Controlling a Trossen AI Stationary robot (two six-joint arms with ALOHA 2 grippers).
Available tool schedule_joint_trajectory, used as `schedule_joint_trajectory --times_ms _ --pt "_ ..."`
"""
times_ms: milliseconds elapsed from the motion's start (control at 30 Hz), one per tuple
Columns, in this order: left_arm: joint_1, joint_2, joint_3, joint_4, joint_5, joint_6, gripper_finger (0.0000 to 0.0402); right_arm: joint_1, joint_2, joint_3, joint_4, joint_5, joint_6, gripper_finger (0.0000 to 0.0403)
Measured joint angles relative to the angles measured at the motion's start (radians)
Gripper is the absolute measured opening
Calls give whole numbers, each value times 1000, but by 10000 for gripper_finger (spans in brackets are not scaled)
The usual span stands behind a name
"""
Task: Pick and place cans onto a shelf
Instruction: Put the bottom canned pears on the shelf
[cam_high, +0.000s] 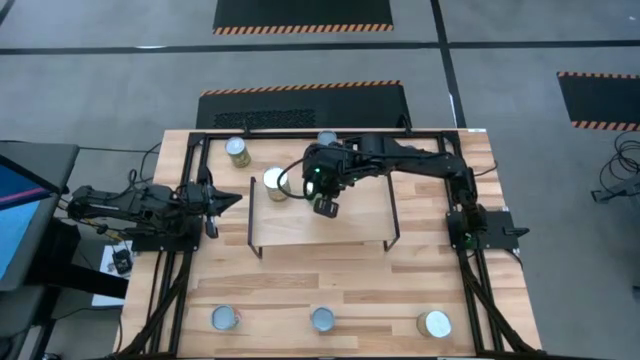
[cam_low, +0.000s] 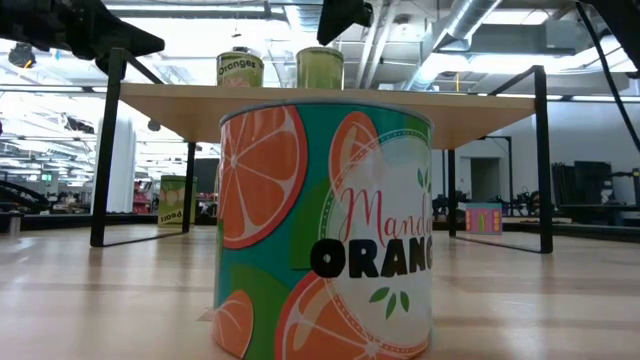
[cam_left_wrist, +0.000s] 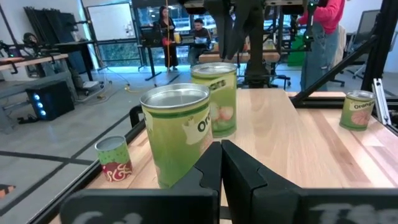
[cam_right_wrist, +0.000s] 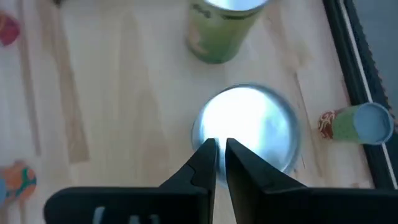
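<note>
The light-wood shelf (cam_high: 330, 225) stands mid-table on black wire legs. Two green-labelled cans stand upright on its left part: one with a whitish top (cam_high: 275, 183) (cam_left_wrist: 180, 134) and one (cam_left_wrist: 214, 99) (cam_right_wrist: 249, 134) under my right arm. Both show on the shelf in the low view (cam_low: 240, 68) (cam_low: 320, 67). My right gripper (cam_right_wrist: 216, 155) (cam_low: 345, 15) is shut and points down just above the second can's silvery top. My left gripper (cam_high: 225, 198) (cam_left_wrist: 221, 162) is shut and empty, level at the shelf's left end. My right gripper's shut fingers (cam_left_wrist: 233, 50) stand right over the can's round top (cam_right_wrist: 261, 124), pointing down from above. I cannot tell whether they touch it. The can stands upright on the shelf board.
Three cans stand along the table's near edge (cam_high: 225, 318) (cam_high: 322, 318) (cam_high: 435, 323); the middle one, with an orange label, fills the low view (cam_low: 325, 230). Three more stand near the far edge (cam_high: 237, 150) (cam_high: 327, 138). People show in the room behind the table (cam_left_wrist: 199, 31).
</note>
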Motion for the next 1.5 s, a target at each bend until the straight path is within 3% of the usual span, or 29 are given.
schedule_joint_trajectory --times_ms 200,300,567,667,833,1500 --pt "0 0 0 -25 0 -20 0 70 -78 -6 -43 39 -98 11" --pt "0 0 0 -32 0 -27 0 112 -103 -73 7 46 -95 12" --pt "0 0 0 -31 -1 -27 0 182 -205 -531 320 50 26 6" --pt "0 0 0 -31 -1 -27 0 191 -271 -689 436 109 94 5" --pt "0 0 0 -30 -1 -27 0 158 -330 -851 629 172 126 4" --pt "0 0 0 -29 -2 -40 0 70 -324 -871 660 181 15 4"
